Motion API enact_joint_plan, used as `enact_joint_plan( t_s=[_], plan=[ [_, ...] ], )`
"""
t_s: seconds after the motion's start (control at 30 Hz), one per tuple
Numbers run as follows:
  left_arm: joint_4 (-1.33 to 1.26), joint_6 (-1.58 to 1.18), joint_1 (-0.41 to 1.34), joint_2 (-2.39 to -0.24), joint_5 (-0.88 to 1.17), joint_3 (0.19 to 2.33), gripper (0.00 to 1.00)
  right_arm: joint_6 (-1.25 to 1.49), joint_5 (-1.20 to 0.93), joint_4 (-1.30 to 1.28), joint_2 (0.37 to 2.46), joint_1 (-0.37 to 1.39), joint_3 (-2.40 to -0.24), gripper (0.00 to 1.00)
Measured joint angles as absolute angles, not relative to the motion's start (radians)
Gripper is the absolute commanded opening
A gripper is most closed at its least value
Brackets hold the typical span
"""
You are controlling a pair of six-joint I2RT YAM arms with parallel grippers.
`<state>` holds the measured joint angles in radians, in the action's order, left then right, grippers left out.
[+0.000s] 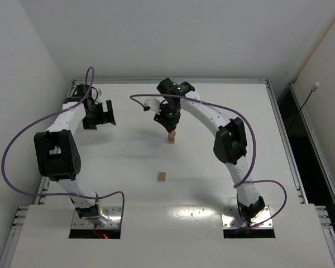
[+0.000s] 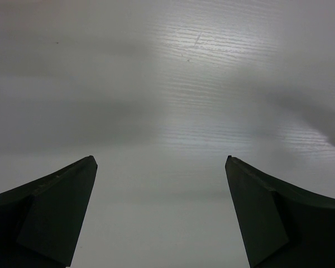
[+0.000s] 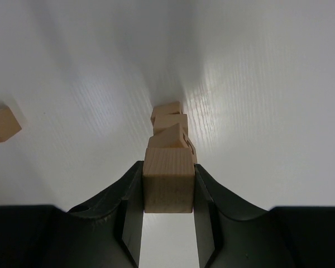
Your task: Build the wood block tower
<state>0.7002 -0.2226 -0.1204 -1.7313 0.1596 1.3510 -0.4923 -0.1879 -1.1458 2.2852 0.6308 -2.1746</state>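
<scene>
Above worktop (image 2: 173,84), left gripper (image 2: 162,162) spread wide, holding nothing. Right gripper (image 3: 167,192) clamped on opposite flat faces of one wood block (image 3: 167,176), tower (image 3: 168,125) just below its tips. Likely light, rigid, smooth; topples easily. Grip mid-face, squarely.

blocked: tower (image 1: 171,138) mid-table — loose block (image 1: 162,176) nearer bases | free: table (image 1: 117,178) either side

Table (image 1: 212,184): tower (image 1: 171,137) stands centre-rear, directly under right gripper (image 1: 171,126). Top block (image 3: 167,184) sits between that gripper's fingers, over the stack; contact with the block below not discernible. Loose block (image 1: 162,176) lies on table toward near edge, apart from tower. Left gripper (image 1: 104,115) well left of tower.
</scene>
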Motion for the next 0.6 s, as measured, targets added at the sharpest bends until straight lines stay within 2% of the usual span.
enact_joint_plan(
  t_s=[0.43, 0.6],
  plan=[
    [0.701, -0.223, -0.120, -1.731, 0.157, 1.351, 1.00, -0.484, -0.194, -1.146, 2.313, 0.611, -2.175, 0.03],
    [0.701, -0.223, -0.120, -1.731, 0.157, 1.351, 1.00, -0.481, -0.200, -1.149, 2.313, 0.611, -2.175, 0.19]
  ],
)
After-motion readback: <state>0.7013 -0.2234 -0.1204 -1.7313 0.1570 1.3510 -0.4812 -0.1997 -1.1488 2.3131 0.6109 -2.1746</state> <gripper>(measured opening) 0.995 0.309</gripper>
